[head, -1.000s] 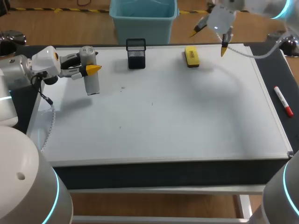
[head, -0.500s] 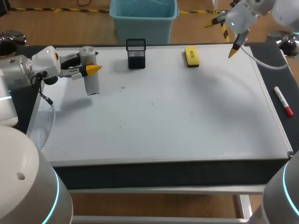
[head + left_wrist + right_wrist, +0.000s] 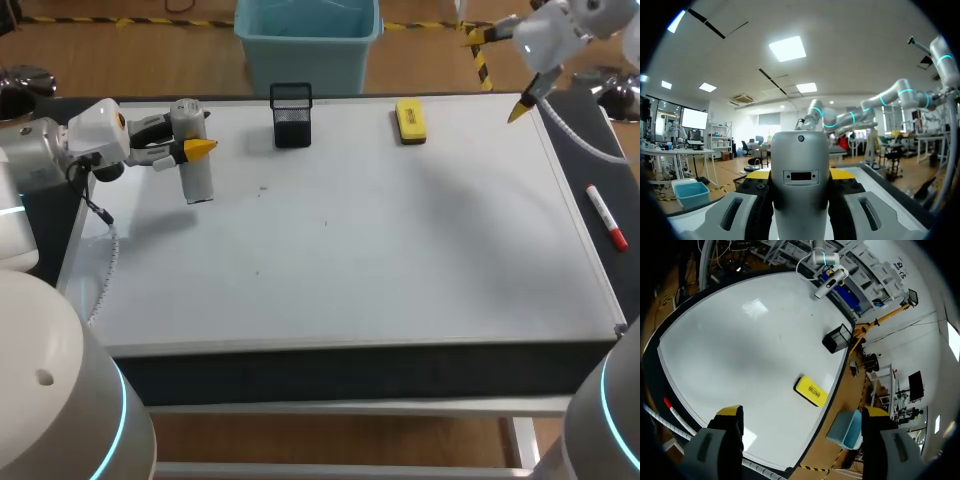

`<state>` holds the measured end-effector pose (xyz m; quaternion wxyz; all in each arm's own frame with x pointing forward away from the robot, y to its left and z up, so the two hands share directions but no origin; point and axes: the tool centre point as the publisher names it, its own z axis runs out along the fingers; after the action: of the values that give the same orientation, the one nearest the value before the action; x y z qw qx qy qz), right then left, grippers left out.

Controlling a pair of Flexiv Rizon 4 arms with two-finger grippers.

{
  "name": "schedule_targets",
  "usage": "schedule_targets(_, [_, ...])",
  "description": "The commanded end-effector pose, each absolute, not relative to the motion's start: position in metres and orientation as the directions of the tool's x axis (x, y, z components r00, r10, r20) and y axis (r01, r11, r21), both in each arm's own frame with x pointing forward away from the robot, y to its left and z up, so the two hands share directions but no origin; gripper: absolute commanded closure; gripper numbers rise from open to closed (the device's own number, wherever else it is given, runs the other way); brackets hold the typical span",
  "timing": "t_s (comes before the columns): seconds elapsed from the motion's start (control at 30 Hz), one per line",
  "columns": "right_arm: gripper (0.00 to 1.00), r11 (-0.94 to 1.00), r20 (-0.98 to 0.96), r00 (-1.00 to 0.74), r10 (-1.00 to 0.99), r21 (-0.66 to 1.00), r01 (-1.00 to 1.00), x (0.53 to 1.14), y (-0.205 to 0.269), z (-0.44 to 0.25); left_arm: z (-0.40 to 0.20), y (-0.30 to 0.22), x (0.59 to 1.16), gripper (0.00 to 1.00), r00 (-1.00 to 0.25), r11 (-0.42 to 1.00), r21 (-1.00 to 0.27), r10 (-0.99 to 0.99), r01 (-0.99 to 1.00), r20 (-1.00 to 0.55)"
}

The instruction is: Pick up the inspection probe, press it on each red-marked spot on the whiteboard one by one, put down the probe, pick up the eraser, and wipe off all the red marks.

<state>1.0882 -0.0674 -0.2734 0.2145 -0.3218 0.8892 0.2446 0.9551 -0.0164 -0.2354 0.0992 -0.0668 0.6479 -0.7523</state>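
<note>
Between the left gripper's (image 3: 190, 135) yellow-tipped fingers sits the grey cylindrical inspection probe (image 3: 197, 178). The fingers are clamped on its upper part from both sides, and the left wrist view shows its body filling the gap between them. The probe stands nearly upright over the far left part of the flat white whiteboard (image 3: 380, 260). Its lower end hangs clear above the surface.

The right gripper (image 3: 492, 76) hangs high above the far right corner of the board. Its fingers are spread wide apart and hold nothing. The yellow block-shaped eraser (image 3: 410, 120) lies flat on the board near the far edge, apart from both grippers. The small black wire-mesh cup (image 3: 291, 113) stands on the same edge between the eraser and the probe. A red-capped white marker pen (image 3: 606, 216) lies on the dark table beside the board's right edge.

As for progress, picking up the probe looks done. I can make out no red marks on the board, only a few faint dark specks near its middle, so how many spots have been pressed cannot be judged. Setting the probe down, picking up the eraser and wiping appear not yet done.
</note>
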Motion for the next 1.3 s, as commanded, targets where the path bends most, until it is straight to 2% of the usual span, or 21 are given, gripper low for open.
schedule_targets(0.03, [0.00, 0.684, -0.545, -0.698, -0.465, 0.280, -0.674, 1.080, -0.068, -0.271, -0.235, -0.017, 0.955, 1.00, -0.971, -0.141, -0.988, -0.237, 0.064, -0.029])
schedule_targets(0.43, [0.00, 0.684, -0.545, -0.698, -0.465, 0.280, -0.674, 1.080, -0.068, -0.271, -0.235, -0.017, 0.955, 1.00, -0.971, -0.141, -0.988, -0.237, 0.064, -0.029])
schedule_targets(0.6, [0.00, 0.684, -0.545, -0.698, -0.465, 0.280, -0.674, 1.080, -0.068, -0.271, -0.219, -0.024, 0.963, 1.00, -0.973, -0.136, -0.985, -0.218, 0.106, -0.075])
schedule_targets(1.3, [0.00, 0.684, -0.545, -0.698, -0.465, 0.280, -0.674, 1.080, -0.068, -0.271, -0.171, -0.085, 1.025, 1.00, -0.988, -0.109, -0.985, -0.100, 0.131, -0.120])
